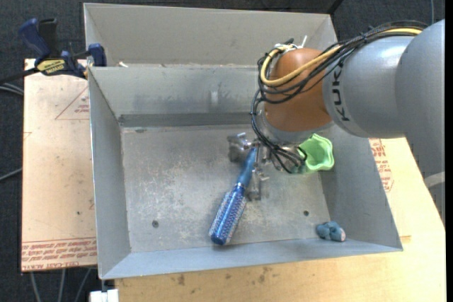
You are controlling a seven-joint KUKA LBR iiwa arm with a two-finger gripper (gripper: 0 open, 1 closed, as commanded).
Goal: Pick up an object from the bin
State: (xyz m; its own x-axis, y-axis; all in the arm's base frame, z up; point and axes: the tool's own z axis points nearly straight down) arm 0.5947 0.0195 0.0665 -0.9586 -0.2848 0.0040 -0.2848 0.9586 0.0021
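Observation:
A blue hairbrush [228, 216] lies slantwise on the bin floor, its bristled head toward the front and its thin handle pointing up and back. My gripper [250, 165] is down at the middle of the bin over the end of that handle. It stands open, with one finger on each side of the handle. A crumpled green thing [318, 153] lies just right of the gripper, partly hidden by the wrist cables.
A small blue-grey lump [329, 230] rests in the front right corner of the bin. The arm with its orange cover and cables hangs over the back right part of the bin.

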